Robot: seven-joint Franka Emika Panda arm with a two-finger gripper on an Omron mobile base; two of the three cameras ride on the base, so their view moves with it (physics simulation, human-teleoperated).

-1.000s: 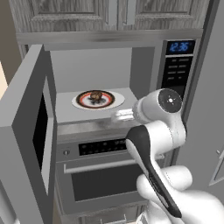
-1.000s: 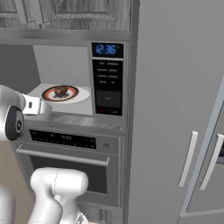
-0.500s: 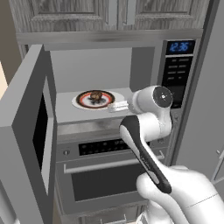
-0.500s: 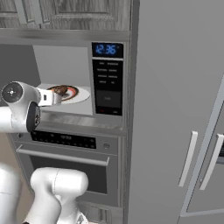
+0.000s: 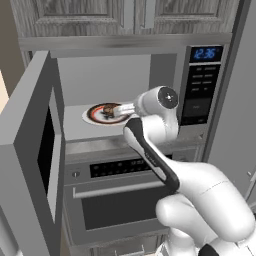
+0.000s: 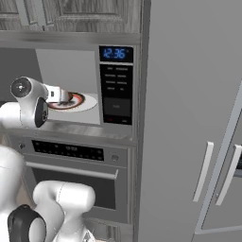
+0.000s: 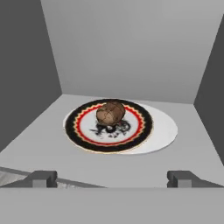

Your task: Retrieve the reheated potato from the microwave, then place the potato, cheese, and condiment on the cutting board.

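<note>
The microwave (image 5: 204,85) stands with its door (image 5: 35,150) swung open to the left. Inside, the potato (image 7: 110,112), a small brown lump, rests on a red, black and white patterned plate (image 7: 135,131) on the white turntable (image 7: 164,129). My gripper (image 7: 111,178) is open at the mouth of the cavity, its fingertips (image 7: 41,178) spread wide, a short way in front of the plate. In the left base view the hand (image 5: 122,109) reaches in toward the plate (image 5: 97,114). The right base view puts the hand (image 6: 60,94) beside the plate (image 6: 78,100). Cheese, condiment and cutting board are out of view.
A steel oven (image 5: 120,200) with a bar handle sits right below the microwave. Wooden cabinets (image 5: 125,15) hang above. The keypad with blue display (image 6: 116,54) is right of the cavity. A tall grey fridge (image 6: 194,123) with handles stands at the right.
The arm has swung up and forward, bringing the hand from outside the microwave into its opening toward the plate. The potato and plate have not moved.
</note>
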